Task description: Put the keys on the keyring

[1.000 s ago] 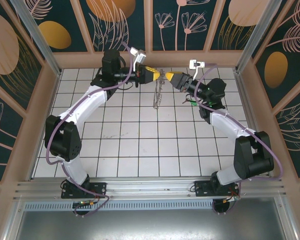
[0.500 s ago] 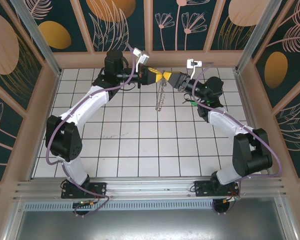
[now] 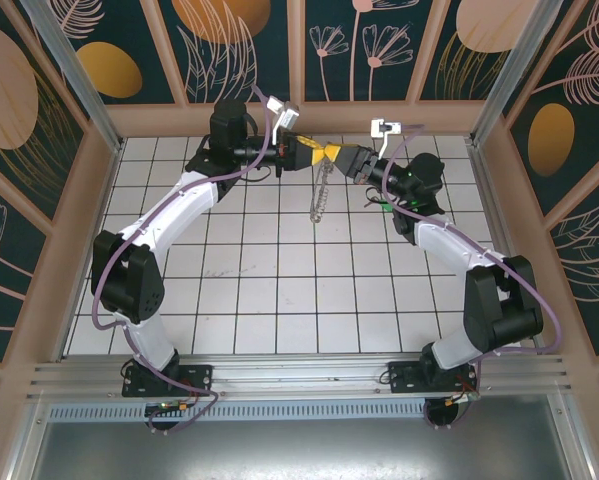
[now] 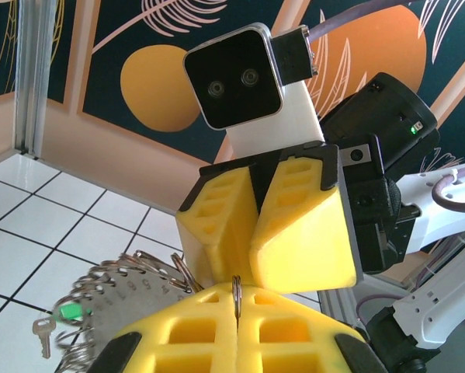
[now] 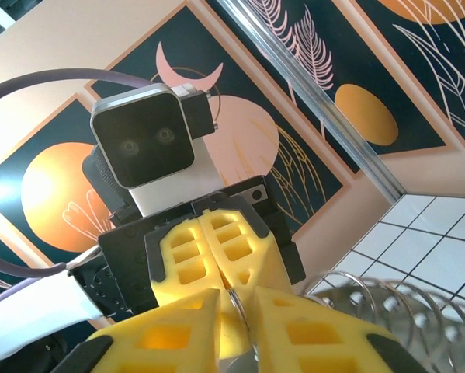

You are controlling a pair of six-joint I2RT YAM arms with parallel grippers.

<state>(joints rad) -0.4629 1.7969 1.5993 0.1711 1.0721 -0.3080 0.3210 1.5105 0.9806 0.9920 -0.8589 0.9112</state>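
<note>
Tiled counter [image 3: 279, 290] up front, then over its far end left claw [image 4: 236, 311] clenched on the ring [image 3: 321, 195], right claw [image 4: 249, 264] closing on the same wire tip to tip, likely steadying the hanging loop for threading; key [image 4: 67, 313] by its low coils, attachment unclear.

The keyring [image 4: 112, 284] is partly hidden behind the fingers [image 4: 209, 307] of the left gripper [image 4: 236, 289], which the bottom edge cuts off. The key [image 4: 57, 321] is blurred. At the right wrist, the keyring's coils run off frame.
</note>
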